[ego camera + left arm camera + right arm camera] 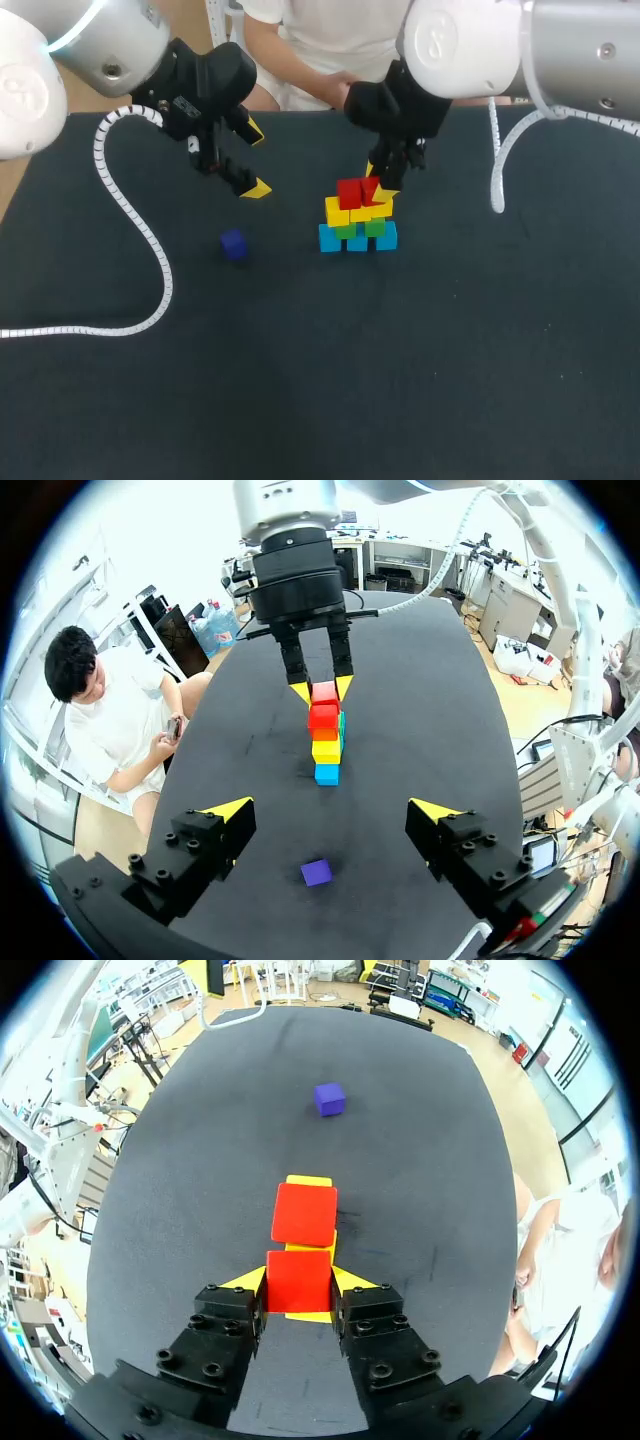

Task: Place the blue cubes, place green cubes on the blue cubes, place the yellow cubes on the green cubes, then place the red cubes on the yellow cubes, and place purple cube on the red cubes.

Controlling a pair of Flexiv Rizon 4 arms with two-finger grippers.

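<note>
Right gripper point(300, 1282): fingers pinch a red cube point(298, 1272) at top of stack point(357, 226), beside second red cube point(305, 1213). Left gripper point(332, 810): fingers wide, over bench point(450, 380). Purple cube point(233, 244) lies apart from stack.

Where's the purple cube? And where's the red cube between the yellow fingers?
purple cube point(233, 244), head view, middle of its top face.
red cube point(298, 1280), right wrist view, middle of its top face.

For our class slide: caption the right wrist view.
Right gripper shut on a red cube over the yellow cubes, second red cube ahead, purple cube beyond.
</note>
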